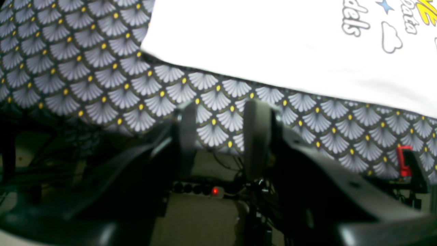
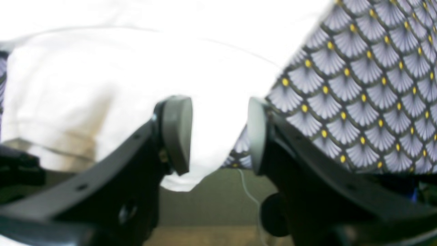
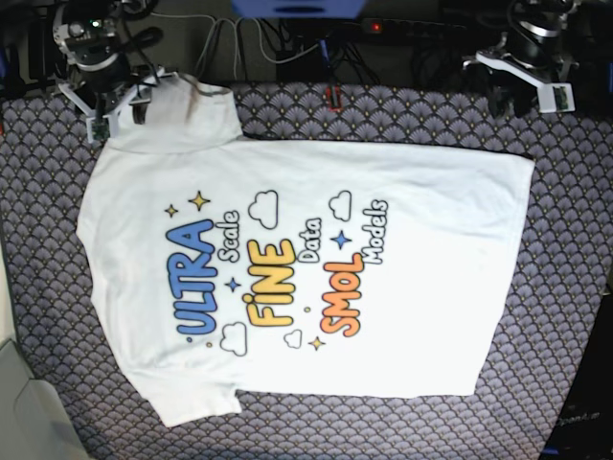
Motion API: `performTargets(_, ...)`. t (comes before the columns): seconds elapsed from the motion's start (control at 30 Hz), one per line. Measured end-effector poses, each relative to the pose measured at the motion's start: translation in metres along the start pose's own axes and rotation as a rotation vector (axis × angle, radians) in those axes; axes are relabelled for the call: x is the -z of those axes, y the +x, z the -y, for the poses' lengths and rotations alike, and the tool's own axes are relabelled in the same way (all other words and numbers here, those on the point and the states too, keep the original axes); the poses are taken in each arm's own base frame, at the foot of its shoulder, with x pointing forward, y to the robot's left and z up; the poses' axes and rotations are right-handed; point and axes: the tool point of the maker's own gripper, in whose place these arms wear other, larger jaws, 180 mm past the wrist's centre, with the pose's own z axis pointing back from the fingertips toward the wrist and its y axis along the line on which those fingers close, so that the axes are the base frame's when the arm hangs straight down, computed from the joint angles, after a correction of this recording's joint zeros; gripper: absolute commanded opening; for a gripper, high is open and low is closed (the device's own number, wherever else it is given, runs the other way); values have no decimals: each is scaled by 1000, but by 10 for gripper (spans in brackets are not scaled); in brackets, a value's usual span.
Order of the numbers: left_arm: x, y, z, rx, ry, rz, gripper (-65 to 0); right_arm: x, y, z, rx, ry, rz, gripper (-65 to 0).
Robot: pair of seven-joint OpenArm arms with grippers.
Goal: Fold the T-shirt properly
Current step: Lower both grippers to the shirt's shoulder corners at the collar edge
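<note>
On patterned tablecloth (image 3: 575, 287), T-shirt (image 3: 412, 192) flat (print up), both tools parted, empty.

A dark cloth with a grey fan-scale pattern and yellow dots (image 3: 565, 287) covers the surface, and beyond its far edge lie tangled black cables (image 3: 287, 38) (one power strip (image 3: 402, 27) glows red).

— Where do the arms sit?
— Both at the far edge, well apart: left gripper (image 3: 525, 88) on the base view's right, right gripper (image 3: 117, 103) on its left.
— Jaws?
— Both parted, pads (image 2: 177, 133) apart, gripping nothing.
</note>
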Motion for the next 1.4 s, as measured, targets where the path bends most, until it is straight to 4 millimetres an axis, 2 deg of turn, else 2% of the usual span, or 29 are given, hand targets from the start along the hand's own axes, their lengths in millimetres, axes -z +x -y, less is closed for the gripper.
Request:
performTargets(0.1, 0, 0, -1, 0, 1, 1, -416, -1, 4, 12, 32, 4, 28, -377)
performTargets(0.4, 0, 0, 0, 1, 1, 1, -416, 13, -31, 16, 58, 28, -69, -377)
performTargets(0.53, 0, 1, 0, 1, 1, 3, -416, 19, -33, 15, 74, 33, -69, -377)
performTargets(1.0, 0, 1, 0, 1, 1, 3, -416, 20, -34, 11, 64, 54, -72, -381)
performTargets(1.1, 0, 1, 0, 1, 1, 2, -416, 23, -37, 10, 81, 66, -59, -429)
performTargets(1.33, 0, 2, -1, 2, 4, 5, -416, 37, -31, 13, 116, 70, -20, -644)
performTargets(1.4, 0, 1, -2, 1, 4, 3, -416, 37, -29, 12, 118, 71, -16, -650)
